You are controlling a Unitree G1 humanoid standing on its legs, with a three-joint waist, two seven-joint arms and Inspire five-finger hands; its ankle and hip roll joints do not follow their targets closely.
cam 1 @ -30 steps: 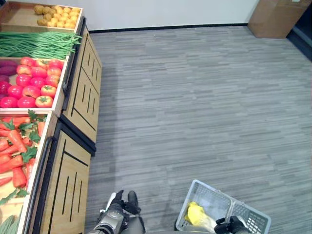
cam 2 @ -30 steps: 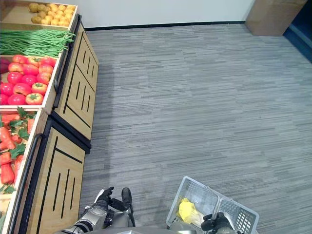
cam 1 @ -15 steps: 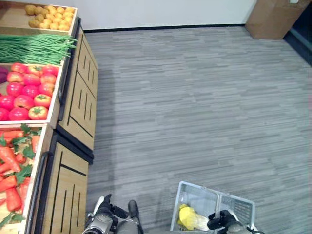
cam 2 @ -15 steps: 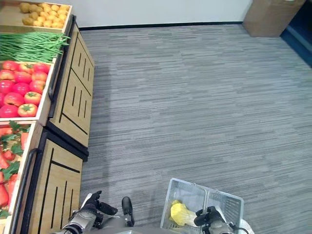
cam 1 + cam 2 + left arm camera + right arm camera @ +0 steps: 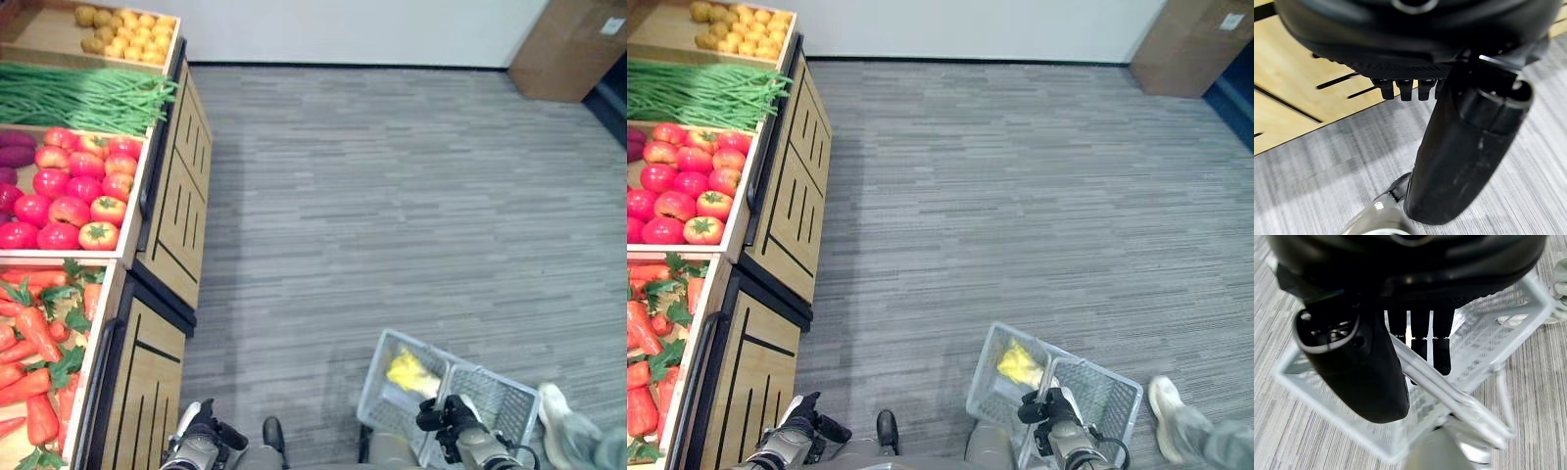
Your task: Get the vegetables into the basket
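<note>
The right hand (image 5: 453, 423) has its fingers (image 5: 1420, 340) curled around the handle (image 5: 1442, 384) of the white basket (image 5: 502, 403), which holds one yellow vegetable (image 5: 410, 372). The left hand (image 5: 201, 438) hangs beside the wooden produce stand (image 5: 162, 362), fingers (image 5: 1400, 89) spread open, holding nothing. Carrots (image 5: 34, 338) and tomatoes (image 5: 78, 191) lie in the stand's bins.

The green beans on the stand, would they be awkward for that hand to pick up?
Probably. The green beans are long and thin in a loose heap, so they would likely flop and slip apart. They look light. The left hand hangs low by the stand.
</note>
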